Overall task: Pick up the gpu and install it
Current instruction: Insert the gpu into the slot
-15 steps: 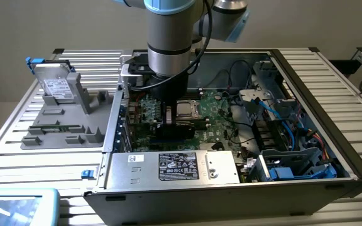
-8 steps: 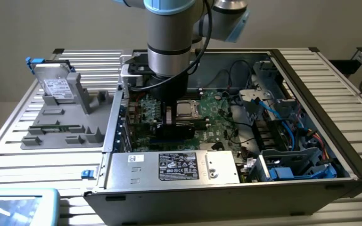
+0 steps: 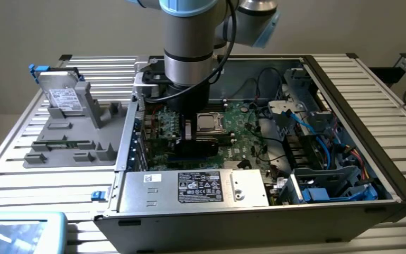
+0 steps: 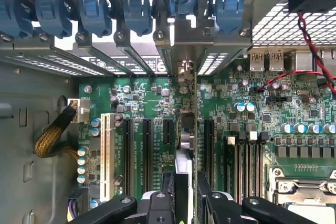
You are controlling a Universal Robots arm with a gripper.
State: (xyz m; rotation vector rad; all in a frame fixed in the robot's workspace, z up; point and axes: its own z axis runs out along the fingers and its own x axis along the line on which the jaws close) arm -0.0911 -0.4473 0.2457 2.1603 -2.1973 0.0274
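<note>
the gpu (image 4: 195, 129) is held on edge, clamped in the pincer (image 4: 186, 192), above the motherboard (image 4: 294, 103) inside the case (image 3: 372, 106); its long axis is aimed at the rear slot brackets (image 4: 157, 35), between neighbouring slots.

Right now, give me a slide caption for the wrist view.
Gripper holds the gpu edge-on above the motherboard expansion slots, its bracket toward the case's rear slot openings.
</note>
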